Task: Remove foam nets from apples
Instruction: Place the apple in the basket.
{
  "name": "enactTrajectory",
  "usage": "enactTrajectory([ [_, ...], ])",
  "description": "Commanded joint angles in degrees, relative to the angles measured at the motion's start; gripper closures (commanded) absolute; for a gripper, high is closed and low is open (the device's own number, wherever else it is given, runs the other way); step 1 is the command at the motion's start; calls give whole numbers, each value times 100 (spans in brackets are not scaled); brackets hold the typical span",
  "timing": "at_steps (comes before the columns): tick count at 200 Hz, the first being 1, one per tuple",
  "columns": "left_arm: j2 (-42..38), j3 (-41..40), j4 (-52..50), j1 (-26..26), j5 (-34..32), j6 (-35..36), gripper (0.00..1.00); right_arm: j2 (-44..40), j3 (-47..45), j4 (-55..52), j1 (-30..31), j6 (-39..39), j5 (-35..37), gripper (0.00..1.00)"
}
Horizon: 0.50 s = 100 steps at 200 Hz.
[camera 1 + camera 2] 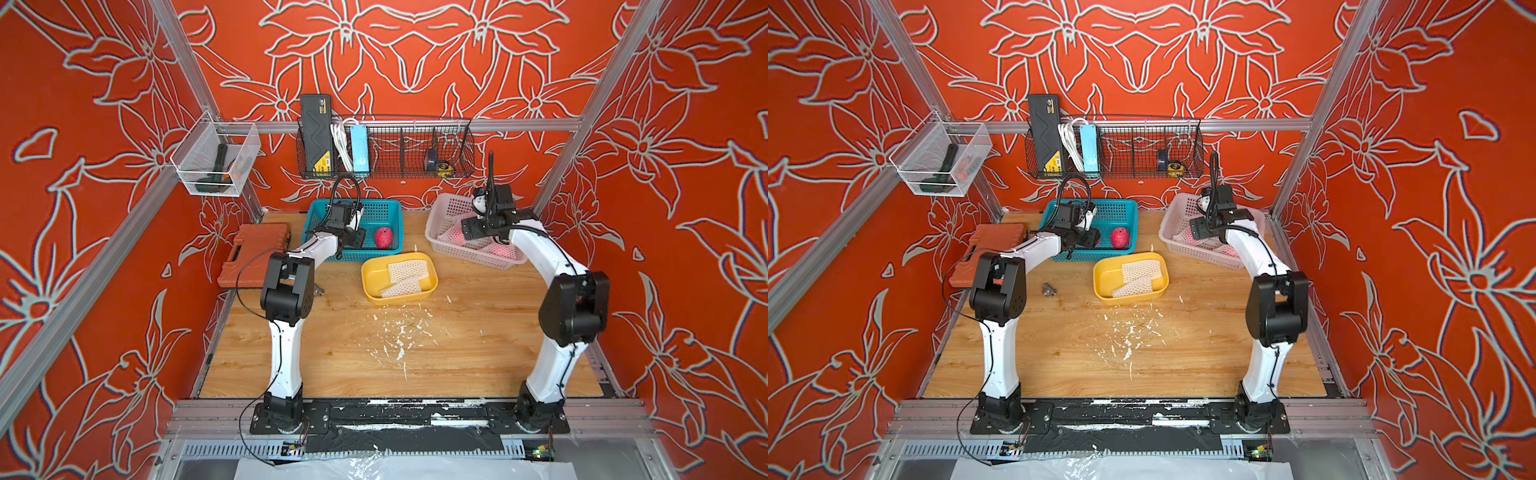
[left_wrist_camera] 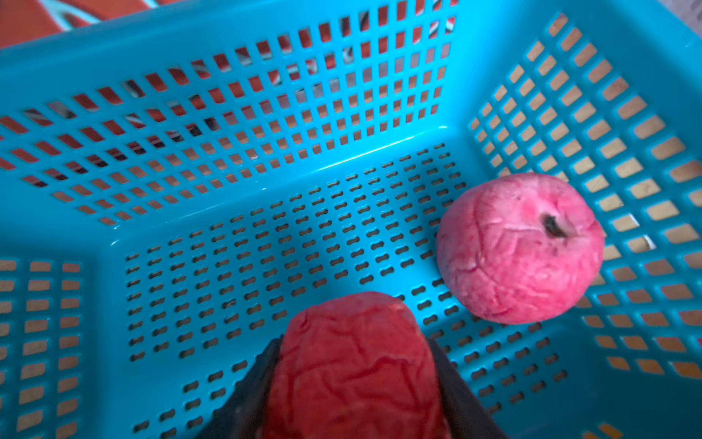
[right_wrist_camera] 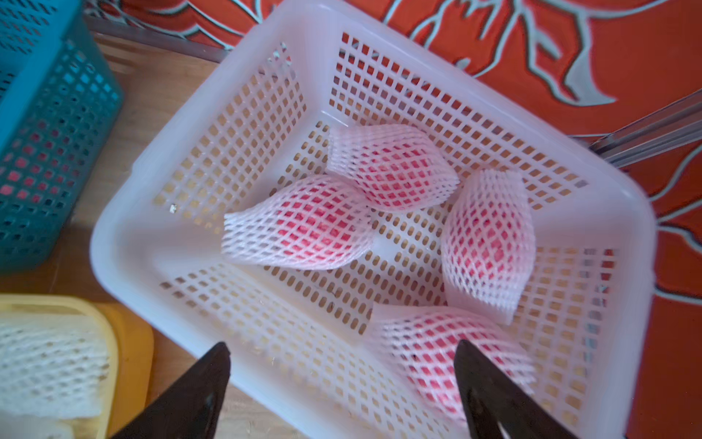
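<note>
Apples (image 3: pixel 433 357) sleeved in white foam nets (image 3: pixel 490 300) lie in the white basket (image 3: pixel 125 247) under the right gripper (image 3: pixel 342 344), whose dark fingers (image 3: pixel 197 391) stand spread wide with nothing between them. One wrapped fruit sits just below the fingertips. Three more lie farther ahead, each net touching its neighbour's. Across the bench (image 1: pixel 332 365), the left gripper (image 2: pixel 355 342) reaches into the blue basket (image 2: pixel 228 95) and pinches a bare apple (image 2: pixel 353 380), a finger pressed to each side of the wrinkled red skin, just above the perforated floor. Beyond that gripper and to its right, a second bare apple (image 2: pixel 520 247) rests on the basket floor against the side wall, its dark stem pit showing. Between the two grippers, and nearer the arm bases than either, a yellow tray (image 1: pixel 372 274) holds two empty nets (image 1: pixel 409 269) lying flat, one touching the other. Closer still to the bases, white foam crumbs (image 1: pixel 399 340) are scattered over the wood. Well beyond both grippers, a black wire rack (image 1: pixel 415 158) hangs on the red flowered back wall.
</note>
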Motion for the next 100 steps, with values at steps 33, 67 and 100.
enactTrajectory([
  [33, -251, -133, 219, 21, 90, -45, 22, 946, 1503, -1237, -131, 1227, -528, 9],
  [67, -616, -403, 407, 20, -13, -51, 14, 914, 1401, -1054, -126, 2182, -620, 9],
  [100, -1080, -870, 734, 15, 17, -137, 8, 828, 1200, -885, 35, 2647, -313, 2],
])
